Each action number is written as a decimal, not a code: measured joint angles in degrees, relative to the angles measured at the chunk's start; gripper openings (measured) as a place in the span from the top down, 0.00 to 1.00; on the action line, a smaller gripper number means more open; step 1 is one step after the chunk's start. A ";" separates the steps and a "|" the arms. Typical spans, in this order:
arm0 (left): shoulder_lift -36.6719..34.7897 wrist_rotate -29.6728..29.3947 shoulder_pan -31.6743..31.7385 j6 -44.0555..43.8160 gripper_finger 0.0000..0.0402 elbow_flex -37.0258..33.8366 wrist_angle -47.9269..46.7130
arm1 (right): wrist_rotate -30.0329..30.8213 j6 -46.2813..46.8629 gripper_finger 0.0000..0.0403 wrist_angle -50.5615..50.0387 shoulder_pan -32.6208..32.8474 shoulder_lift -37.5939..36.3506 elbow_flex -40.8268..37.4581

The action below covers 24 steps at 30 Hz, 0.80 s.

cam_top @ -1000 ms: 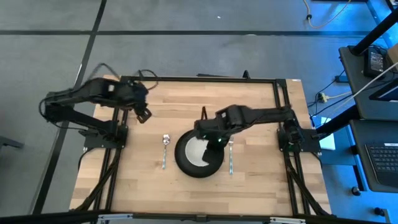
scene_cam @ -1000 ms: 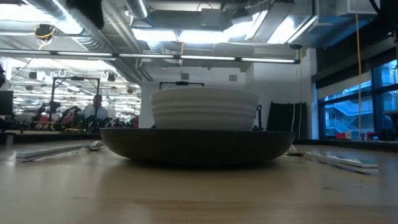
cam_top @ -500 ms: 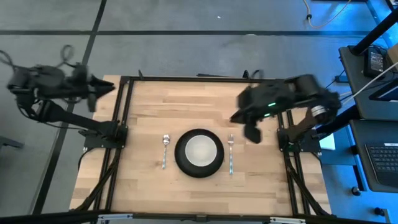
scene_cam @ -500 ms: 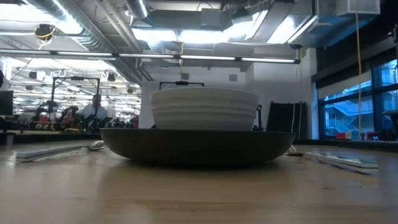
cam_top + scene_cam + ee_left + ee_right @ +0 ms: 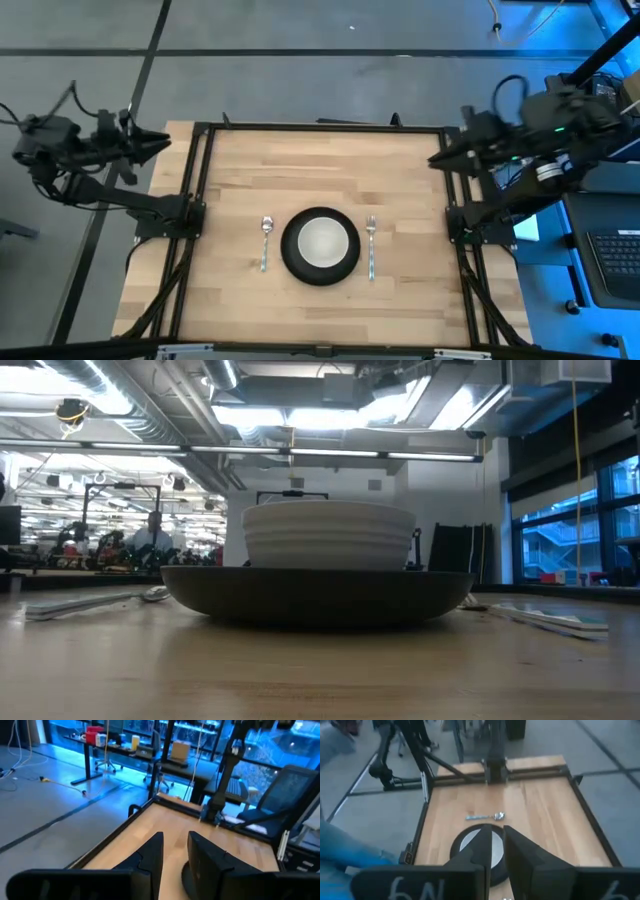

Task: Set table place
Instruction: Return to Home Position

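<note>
- Table [image 5: 240, 180]: pale wood top in a black frame, filling the middle of the high view. The place setting lies in its near half, roughly centred between the two arm bases.
- Black plate [image 5: 292, 262] with the white bowl [image 5: 322, 243] nested upright in its middle. In the low view the bowl sits level and square on the plate.
- Spoon [image 5: 265, 240] lies just beside the plate on the left arm's side, and the fork [image 5: 371, 248] just beside it on the right arm's side. Both run parallel, clear of the rim. The layout reads as finished.
- Left gripper [image 5: 160, 143]: folded off the table's far-left corner and carrying nothing. Its fingers [image 5: 152, 857] stand a narrow gap apart, with bare wood showing between them.
- Right gripper [image 5: 436, 160]: at the far-right corner over the frame, also empty. Its fingers [image 5: 517, 852] show a slim gap, through which the bowl is visible.
- Judgement: both arms are parked wide so nothing hangs over the dishes.
- Around: a desk with a laptop [image 5: 610, 255] close to the right arm, and a person [image 5: 155, 532] far off in the room. Nothing lies between the arms and the setting.
</note>
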 joint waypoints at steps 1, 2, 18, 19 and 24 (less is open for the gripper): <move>-0.83 -0.01 0.00 -0.03 0.79 -1.72 0.46 | 0.10 -0.47 0.88 0.08 0.00 -0.88 0.00; -1.66 0.03 0.00 -0.11 0.79 -3.57 0.90 | 0.59 -0.69 0.88 0.30 0.00 -1.75 0.00; -16.18 -0.04 0.00 -1.54 0.79 -21.94 15.24 | -0.12 2.09 0.88 21.27 0.04 -18.57 -32.89; -16.46 -0.04 0.00 -1.78 0.79 -22.07 15.26 | -0.12 2.50 0.88 23.45 0.04 -19.88 -35.56; -16.66 -0.16 0.00 -1.75 0.79 -22.09 15.54 | 1.37 -0.18 0.88 36.16 -0.12 -24.78 -46.64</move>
